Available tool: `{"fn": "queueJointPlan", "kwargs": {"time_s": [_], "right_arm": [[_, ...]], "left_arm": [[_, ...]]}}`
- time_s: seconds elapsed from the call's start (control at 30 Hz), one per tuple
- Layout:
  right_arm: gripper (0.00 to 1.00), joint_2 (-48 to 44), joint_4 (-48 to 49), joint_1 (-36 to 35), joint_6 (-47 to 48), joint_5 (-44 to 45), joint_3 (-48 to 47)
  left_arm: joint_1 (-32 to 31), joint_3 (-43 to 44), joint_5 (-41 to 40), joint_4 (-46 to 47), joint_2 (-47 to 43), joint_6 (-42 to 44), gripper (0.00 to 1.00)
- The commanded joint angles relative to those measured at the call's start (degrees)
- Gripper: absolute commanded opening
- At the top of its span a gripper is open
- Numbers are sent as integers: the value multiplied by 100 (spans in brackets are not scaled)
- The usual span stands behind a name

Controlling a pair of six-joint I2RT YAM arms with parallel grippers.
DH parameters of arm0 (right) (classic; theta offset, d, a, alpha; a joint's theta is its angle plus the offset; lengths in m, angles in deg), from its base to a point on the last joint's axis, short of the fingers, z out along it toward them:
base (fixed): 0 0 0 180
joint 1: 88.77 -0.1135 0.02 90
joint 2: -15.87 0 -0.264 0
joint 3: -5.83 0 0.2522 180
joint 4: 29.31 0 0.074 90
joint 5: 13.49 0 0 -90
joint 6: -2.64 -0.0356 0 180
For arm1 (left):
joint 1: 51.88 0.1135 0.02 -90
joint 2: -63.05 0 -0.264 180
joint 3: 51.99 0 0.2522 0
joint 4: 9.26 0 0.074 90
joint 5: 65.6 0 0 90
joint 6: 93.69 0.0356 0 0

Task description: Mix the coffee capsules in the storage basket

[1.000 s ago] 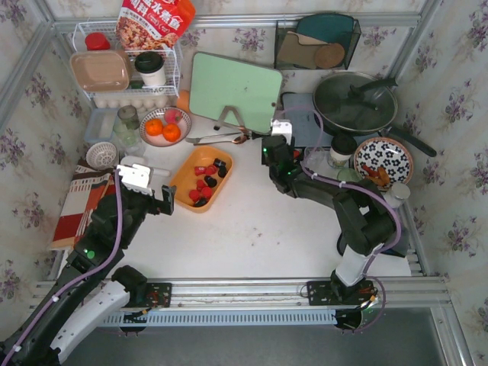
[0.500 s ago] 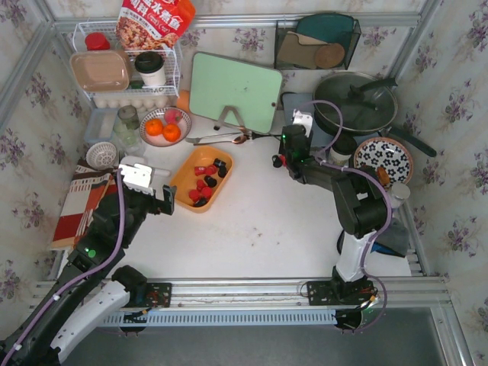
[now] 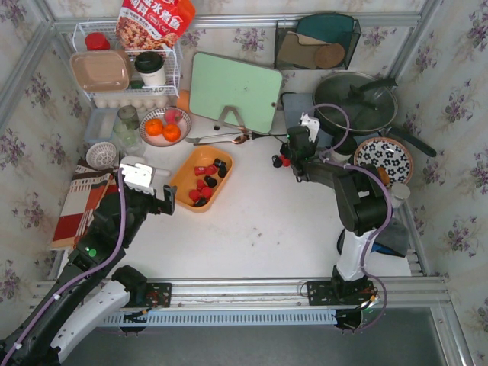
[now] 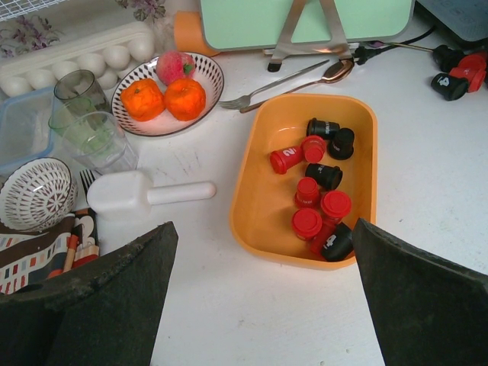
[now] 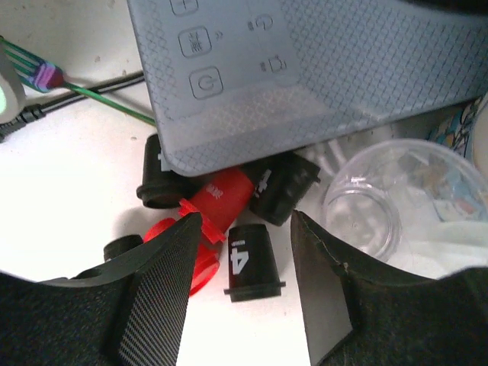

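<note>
A: Orange storage basket (image 3: pixel 185 185) is seen L of table centre. Red + black coffee capsules (image 4: pixel 320 194) lie inside it, already part-mingled. Any change noted?

B: Yes. Over the last sec the R gripper (image 3: pixel 287 155) has been swung away from the basket's R side, further R, up to the grey control panel (image 5: pixel 305 69). Basket + contents are left as they were. The L gripper (image 4: pixel 264 229) hasn't been moved.

A: Jaws?

B: L: spread wide, nothing between them, parked just beside the basket's near-L corner. R: held apart, w/ a black capsule marked 14 (image 5: pixel 248 263) straddled. A gap is seen on each side, so no grip is judged yet.

A: What's found round it?

B: A loose cluster (image 3: pixel 277 162): a red pod (image 5: pixel 219 197) touching no. 14's top, and at least two more black ones tucked at the panel edge. A clear cup (image 5: pixel 362 217) stands just beside. All of it lies well apart from the basket.

A: Meaning for the task?

B: Pickup of strays is judged to be the step in hand. Mixing can't be called done while pods are left outside. What's called for next is closing on no. 14 w/o the red neighbour being nipped. Crowding is the risk there.
</note>
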Motion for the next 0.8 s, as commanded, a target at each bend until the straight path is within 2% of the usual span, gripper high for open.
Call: {"fn": "queueJointPlan", "kwargs": {"time_s": [0.0, 0.5, 0.77], "right_arm": [[57, -96, -291, 29, -369, 111, 113], [48, 255, -890, 130, -268, -720, -181], [43, 342, -1115, 130, -246, -886, -274]], "left_arm": [[1, -11, -28, 239, 17, 43, 99], [1, -11, -13, 255, 114, 52, 99], [1, -11, -12, 261, 127, 53, 99]]}}
